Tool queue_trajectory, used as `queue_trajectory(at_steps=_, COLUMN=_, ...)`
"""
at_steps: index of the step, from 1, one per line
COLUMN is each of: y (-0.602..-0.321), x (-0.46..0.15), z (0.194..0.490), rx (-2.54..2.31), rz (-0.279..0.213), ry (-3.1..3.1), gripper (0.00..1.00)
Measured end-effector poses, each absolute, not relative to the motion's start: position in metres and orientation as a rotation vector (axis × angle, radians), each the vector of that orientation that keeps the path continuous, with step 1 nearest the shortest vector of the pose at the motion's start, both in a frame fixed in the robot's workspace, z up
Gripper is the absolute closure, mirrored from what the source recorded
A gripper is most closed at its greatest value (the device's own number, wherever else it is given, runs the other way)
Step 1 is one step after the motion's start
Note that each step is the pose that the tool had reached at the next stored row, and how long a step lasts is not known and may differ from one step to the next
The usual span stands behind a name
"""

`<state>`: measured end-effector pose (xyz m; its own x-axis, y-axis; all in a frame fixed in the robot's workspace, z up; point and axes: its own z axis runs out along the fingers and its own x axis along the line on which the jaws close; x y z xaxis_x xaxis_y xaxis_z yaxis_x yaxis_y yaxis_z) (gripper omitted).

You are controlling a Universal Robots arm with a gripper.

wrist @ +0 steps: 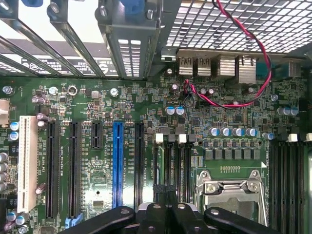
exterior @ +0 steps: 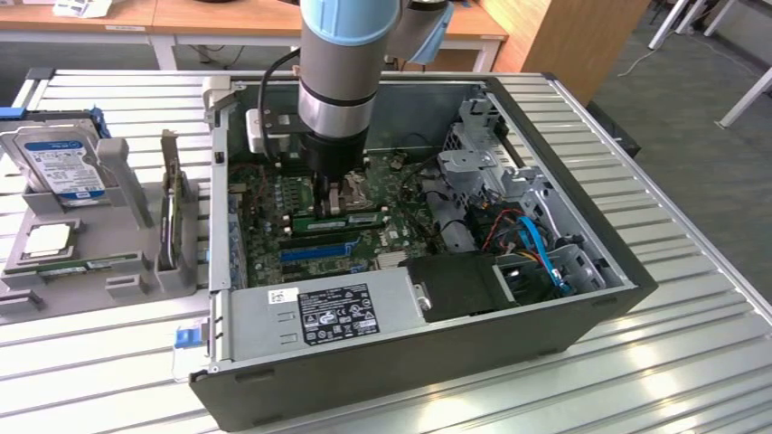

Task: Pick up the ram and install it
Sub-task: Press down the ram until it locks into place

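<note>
The ram (exterior: 343, 219), a narrow green stick with a white label, lies along a memory slot on the motherboard (exterior: 316, 237) inside the open computer case (exterior: 579, 298). My gripper (exterior: 333, 192) hangs straight down over it, with its tips right at the stick; I cannot tell whether they touch it. In the wrist view the gripper (wrist: 168, 208) is shut, its black fingers (wrist: 155, 214) pressed together above the black memory slots (wrist: 170, 161) with white latches. The stick itself is partly hidden under the fingers there.
A grey fixture (exterior: 115, 181) on the exterior view's left holds a hard drive (exterior: 54, 163), a processor (exterior: 49, 240), a small green stick (exterior: 79, 268) and an upright expansion card (exterior: 175, 217). The power supply (exterior: 325, 312), drive cage (exterior: 483, 172), blue cables (exterior: 537, 249) and processor socket (wrist: 231, 190) crowd the case.
</note>
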<state>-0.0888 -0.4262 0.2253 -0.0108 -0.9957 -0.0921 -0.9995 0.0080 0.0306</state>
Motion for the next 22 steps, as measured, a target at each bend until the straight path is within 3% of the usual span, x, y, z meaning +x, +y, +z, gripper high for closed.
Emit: queue_trajectory(at_steps=22, y=-0.4268, x=-0.0889, z=0.2227, rx=-2.178, rz=0.134, ry=2.199, gripper=0.9)
